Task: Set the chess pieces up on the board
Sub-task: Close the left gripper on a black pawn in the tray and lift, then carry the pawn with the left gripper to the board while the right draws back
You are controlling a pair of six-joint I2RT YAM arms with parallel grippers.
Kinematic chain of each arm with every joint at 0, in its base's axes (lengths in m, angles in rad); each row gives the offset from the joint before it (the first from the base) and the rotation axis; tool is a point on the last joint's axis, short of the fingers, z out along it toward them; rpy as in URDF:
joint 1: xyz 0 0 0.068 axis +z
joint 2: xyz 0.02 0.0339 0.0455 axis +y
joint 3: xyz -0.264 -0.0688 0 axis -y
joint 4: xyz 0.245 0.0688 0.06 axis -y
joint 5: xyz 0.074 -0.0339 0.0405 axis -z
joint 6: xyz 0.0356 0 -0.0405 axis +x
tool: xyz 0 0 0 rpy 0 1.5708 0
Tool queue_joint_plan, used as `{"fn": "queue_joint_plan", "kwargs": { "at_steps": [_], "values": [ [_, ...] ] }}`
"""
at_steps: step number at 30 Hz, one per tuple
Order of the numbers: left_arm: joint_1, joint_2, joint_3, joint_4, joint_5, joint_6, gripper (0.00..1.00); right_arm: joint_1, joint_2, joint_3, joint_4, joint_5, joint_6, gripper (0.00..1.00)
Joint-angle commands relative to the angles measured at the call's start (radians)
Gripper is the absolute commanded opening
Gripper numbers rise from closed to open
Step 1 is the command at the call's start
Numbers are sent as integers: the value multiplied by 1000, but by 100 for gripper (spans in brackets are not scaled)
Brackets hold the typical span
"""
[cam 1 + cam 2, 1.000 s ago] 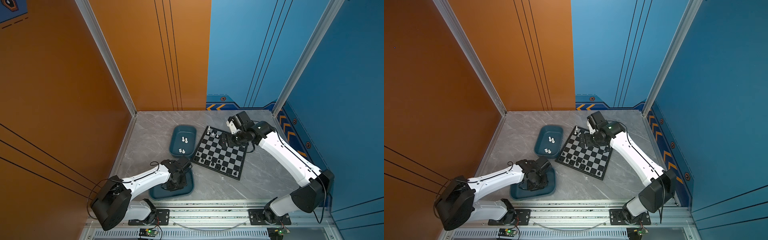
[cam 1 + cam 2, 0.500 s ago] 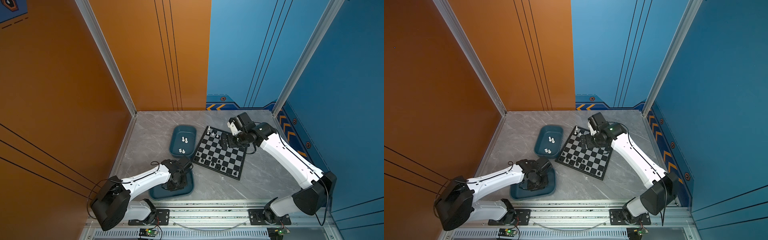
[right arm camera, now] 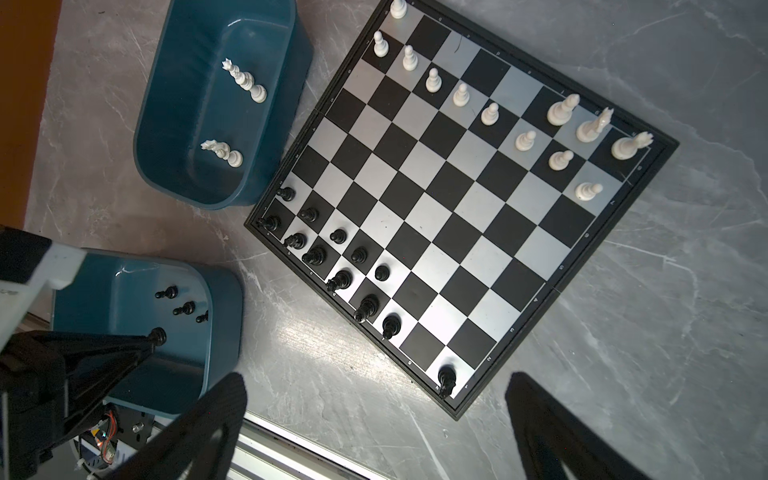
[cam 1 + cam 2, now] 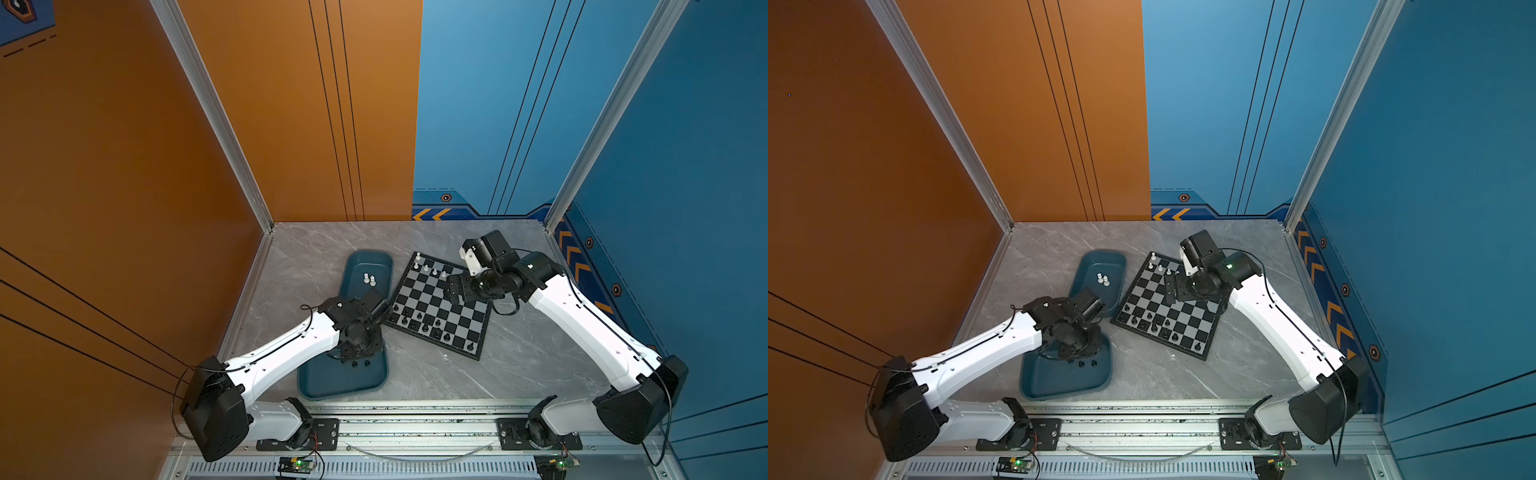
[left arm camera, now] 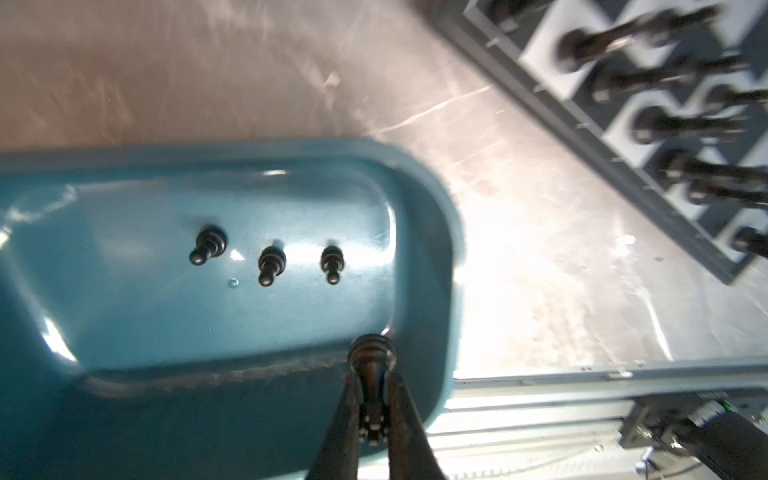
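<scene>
The board (image 4: 451, 321) (image 3: 457, 199) lies at an angle in both top views. Several black chess pieces (image 3: 316, 254) stand along its near-left side and several white ones (image 3: 490, 113) along its far side. My left gripper (image 5: 371, 376) (image 4: 360, 348) hangs over the near teal tray (image 5: 432, 199), shut on a black piece (image 5: 371, 358) held by its stem. Three black pawns (image 5: 271, 262) stand in that tray. My right gripper (image 3: 376, 386) (image 4: 456, 291) hovers above the board, open and holding nothing.
A second teal tray (image 4: 353, 266) beside the board's left edge holds four white pieces (image 4: 369, 279). Orange and blue walls close in the grey marble table (image 4: 519, 365). A metal rail (image 4: 415, 415) runs along the front edge.
My left gripper has shifted a little toward the board with the black piece in its grip. The right gripper has barely drifted and stays open.
</scene>
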Motion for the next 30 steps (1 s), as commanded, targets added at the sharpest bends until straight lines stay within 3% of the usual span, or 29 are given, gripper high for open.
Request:
{"fn": "queue_joint_plan", "kwargs": {
  "at_steps": [1,11,22,30],
  "values": [
    [-26,78,154,-95,-37,80,13,-5,-79,-37,-34,46,26,100],
    [-160,520,675,-146,-11,238,11,-80,-361,-150,-192,123,60,100],
    [-264,968,1169,-179,118,316,12,-150,-593,-186,-383,158,137,100],
    [-269,1118,1311,-194,169,330,15,-153,-629,-109,-520,232,153,100]
  ]
}}
